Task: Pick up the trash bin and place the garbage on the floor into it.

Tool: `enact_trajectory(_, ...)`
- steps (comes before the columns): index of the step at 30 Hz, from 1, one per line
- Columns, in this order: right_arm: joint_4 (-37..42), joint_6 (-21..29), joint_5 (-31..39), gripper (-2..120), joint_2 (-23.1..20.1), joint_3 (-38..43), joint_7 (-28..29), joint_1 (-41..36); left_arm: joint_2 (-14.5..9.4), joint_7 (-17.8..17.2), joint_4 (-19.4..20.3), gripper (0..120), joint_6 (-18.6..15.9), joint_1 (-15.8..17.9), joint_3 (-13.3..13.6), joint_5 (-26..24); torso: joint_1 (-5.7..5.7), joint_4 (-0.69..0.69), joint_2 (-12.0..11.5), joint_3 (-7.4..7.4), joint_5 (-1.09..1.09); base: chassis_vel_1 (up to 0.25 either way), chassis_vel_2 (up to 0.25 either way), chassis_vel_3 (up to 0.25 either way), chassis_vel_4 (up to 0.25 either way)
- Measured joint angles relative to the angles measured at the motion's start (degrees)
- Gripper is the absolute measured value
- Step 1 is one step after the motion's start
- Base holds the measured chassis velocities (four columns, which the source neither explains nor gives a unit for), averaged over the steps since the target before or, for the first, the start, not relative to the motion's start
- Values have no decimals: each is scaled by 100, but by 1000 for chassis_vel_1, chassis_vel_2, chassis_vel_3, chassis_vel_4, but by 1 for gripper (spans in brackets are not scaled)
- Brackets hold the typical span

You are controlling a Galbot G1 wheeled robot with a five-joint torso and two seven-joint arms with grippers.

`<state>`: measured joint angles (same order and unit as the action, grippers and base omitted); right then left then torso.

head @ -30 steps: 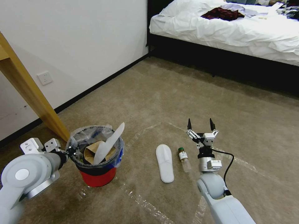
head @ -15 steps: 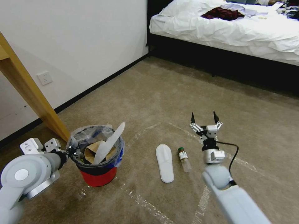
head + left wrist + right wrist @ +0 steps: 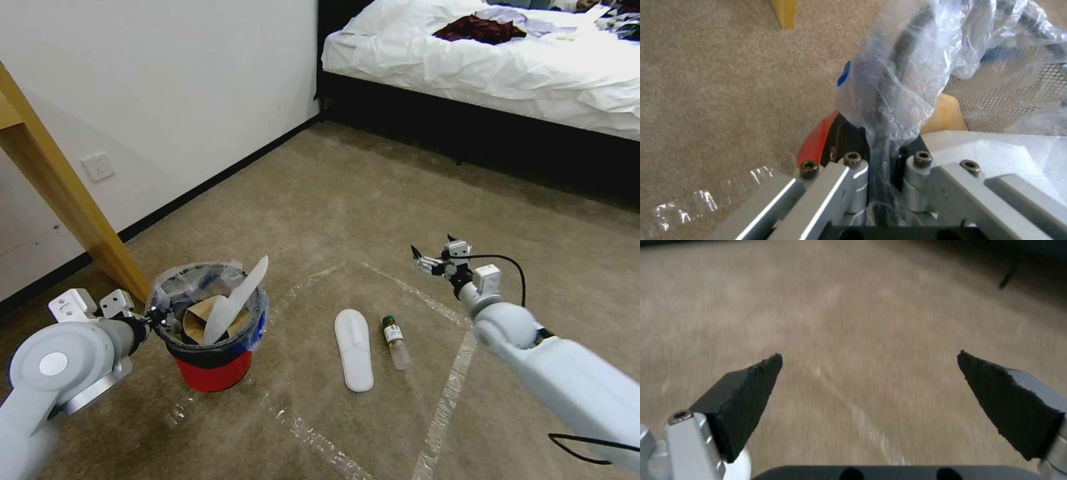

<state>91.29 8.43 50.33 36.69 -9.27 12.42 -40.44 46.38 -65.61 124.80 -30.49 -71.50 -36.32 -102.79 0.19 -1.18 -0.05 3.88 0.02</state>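
Observation:
The trash bin [image 3: 212, 370] is a small red bucket with a clear plastic liner, standing on the floor [image 3: 373, 200] at the left. My left gripper [image 3: 155, 319] is shut on its near rim; the left wrist view shows the left gripper [image 3: 882, 156] pinching the liner and rim [image 3: 889, 66]. A white slipper [image 3: 239, 299] and a brown paper bag [image 3: 195, 321] poke out of the bin. Garbage lies on the carpet: a flat white slipper [image 3: 355, 348] and a green-capped clear bottle [image 3: 395, 341]. My right gripper [image 3: 433, 257] hangs open and empty above the carpet, right of the bottle, with its black fingertips [image 3: 755, 380] wide apart.
A slanted wooden leg [image 3: 73, 200] stands just behind the bin by the white wall with a socket [image 3: 98, 167]. A bed [image 3: 500, 67] with white sheets fills the far right. Pale tape lines [image 3: 447, 393] cross the carpet.
My right arm has swung out to the right and the open gripper has tilted and drawn farther from the bottle. The left gripper still holds the bin rim.

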Motion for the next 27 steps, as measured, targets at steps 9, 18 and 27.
enact_trajectory(9, 640, 1783, 1188, 100, -139, -294, 688, 238, -38, 87, -167, 4, -47, 76, 50, 16, 0, 1, 0, -1, -3, 0, 0, 0, 0)
enact_trajectory(18, 772, 3393, 3032, 100, 477, -495, 2468, 635, -50, 91, -210, 4, -47, 51, 58, 28, 0, 2, 0, 0, -4, 0, 0, 0, 0)
enact_trajectory(27, 726, 3454, 3608, 100, 912, -402, 3053, 672, -19, 77, -225, 4, -36, 46, 117, 67, 0, 2, 0, -1, -4, 0, 0, 0, 0)
